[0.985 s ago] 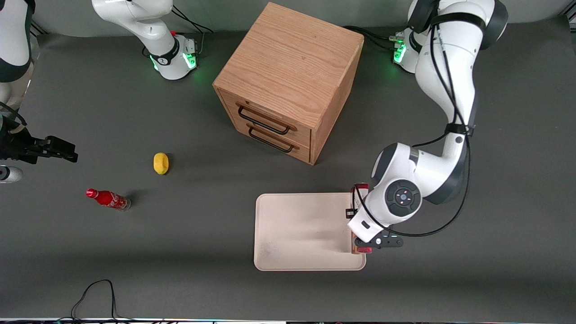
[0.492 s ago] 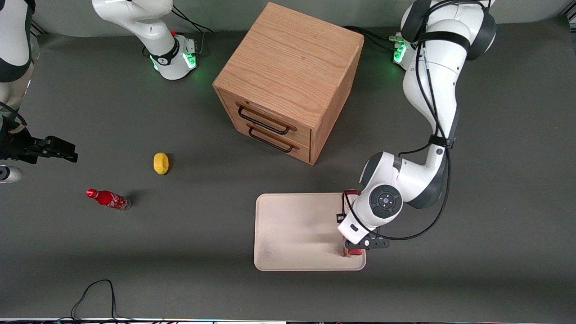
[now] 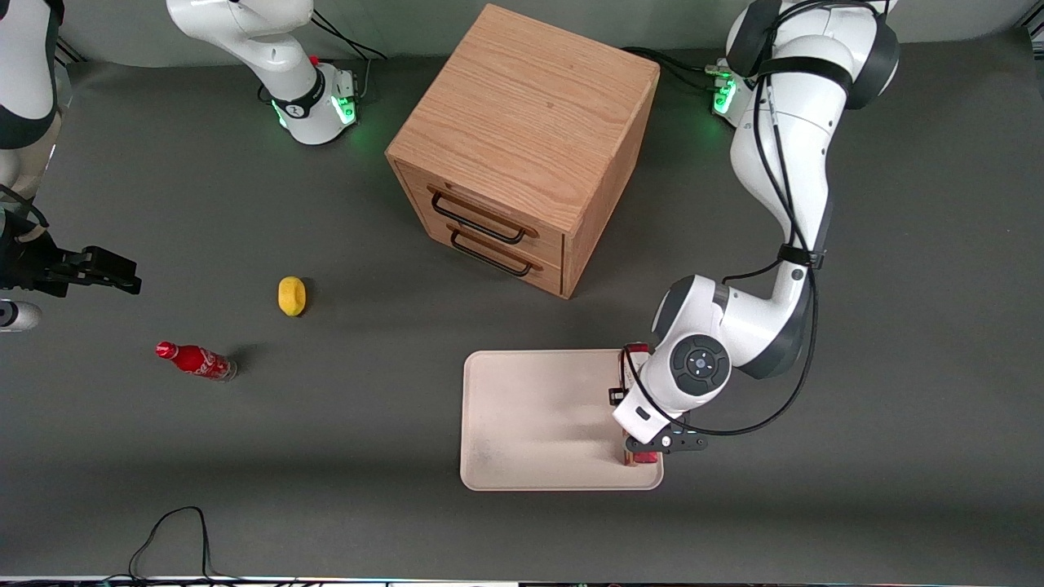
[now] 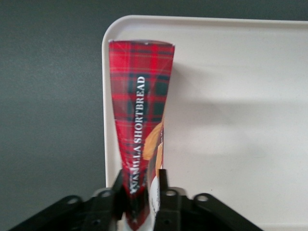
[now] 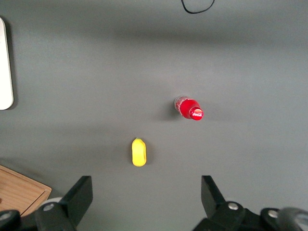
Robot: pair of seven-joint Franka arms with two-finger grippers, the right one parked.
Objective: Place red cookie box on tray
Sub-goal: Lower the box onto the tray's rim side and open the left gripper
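Note:
The red cookie box (image 4: pixel 139 110), tartan red with white "shortbread" lettering, lies lengthwise along the tray's short rim at the working arm's end. My left gripper (image 4: pixel 140 192) is opening around it, one black finger (image 4: pixel 162 185) at each long side. In the front view the gripper (image 3: pixel 634 424) sits under the white wrist, and only the box's two ends (image 3: pixel 635 351) stick out over the pale cream tray (image 3: pixel 538 424). The tray's surface (image 4: pixel 240 120) spreads beside the box. I cannot tell whether the box touches the tray.
A wooden two-drawer cabinet (image 3: pixel 522 147) stands farther from the front camera than the tray. Toward the parked arm's end lie a yellow object (image 3: pixel 291 295) and a small red soda bottle (image 3: pixel 196 360). A black cable (image 3: pixel 175 530) loops near the table's front edge.
The gripper carried the box a short way toward the parked arm's end, from the tray's rim to just inside it. Over the last half second it has hardly moved.

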